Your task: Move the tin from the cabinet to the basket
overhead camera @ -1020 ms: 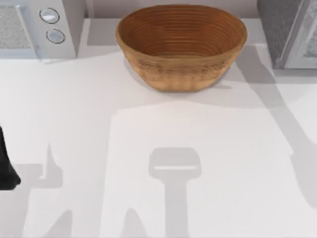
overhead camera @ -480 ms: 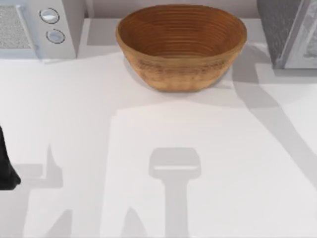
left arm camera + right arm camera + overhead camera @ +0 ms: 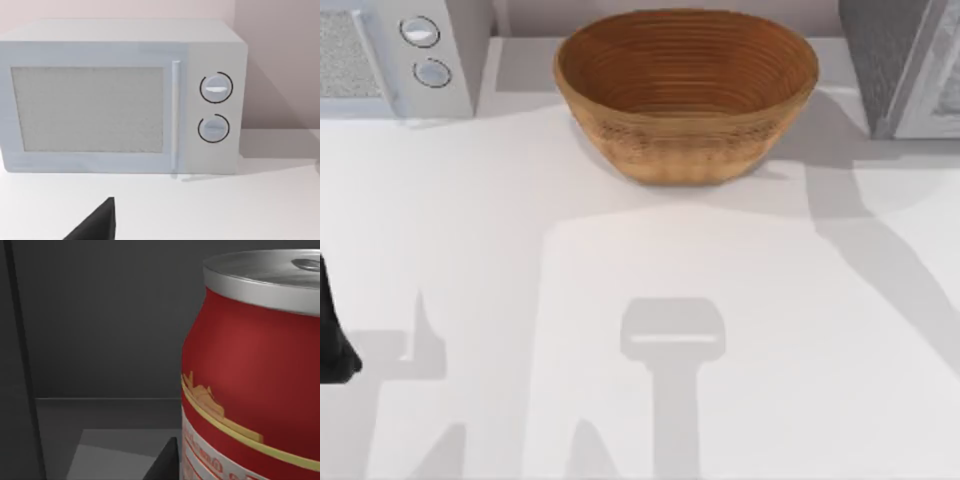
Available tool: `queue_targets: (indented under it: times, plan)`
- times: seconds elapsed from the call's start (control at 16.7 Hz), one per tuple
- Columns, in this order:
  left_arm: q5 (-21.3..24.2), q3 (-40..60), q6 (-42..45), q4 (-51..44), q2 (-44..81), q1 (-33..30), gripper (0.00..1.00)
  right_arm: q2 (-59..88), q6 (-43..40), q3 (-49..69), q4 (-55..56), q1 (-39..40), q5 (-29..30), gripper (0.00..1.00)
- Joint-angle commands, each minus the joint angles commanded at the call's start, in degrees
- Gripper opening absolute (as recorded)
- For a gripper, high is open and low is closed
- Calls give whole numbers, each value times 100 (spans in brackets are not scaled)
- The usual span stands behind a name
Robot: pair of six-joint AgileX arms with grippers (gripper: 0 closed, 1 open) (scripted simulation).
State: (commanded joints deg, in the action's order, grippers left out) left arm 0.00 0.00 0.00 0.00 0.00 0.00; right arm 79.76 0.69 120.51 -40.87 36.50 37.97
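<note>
The arm shadow on the right of the bench (image 3: 470,200) has swung since a second ago. Tin (image 3: 250,375) stands upright inside the dark cabinet (image 3: 895,65) at far right. Basket (image 3: 686,92) is far centre. Can't tell the right end effector's grip; the left one is empty. Left arm (image 3: 332,330) is parked at the left edge.

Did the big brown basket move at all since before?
No. The basket sits in the same spot in the top view, between the white microwave and the cabinet.
</note>
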Motion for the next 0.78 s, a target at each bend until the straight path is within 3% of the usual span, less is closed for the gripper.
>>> queue_targets:
  times: [0.36, 0.78]
  plan:
    - [0, 0, 0, 0, 0, 0, 100, -624, -9, -873, 328, -255, -328, 0]
    - [0, 0, 0, 0, 0, 0, 100, -2791, -41, -4445, 1413, -1227, -1395, 0]
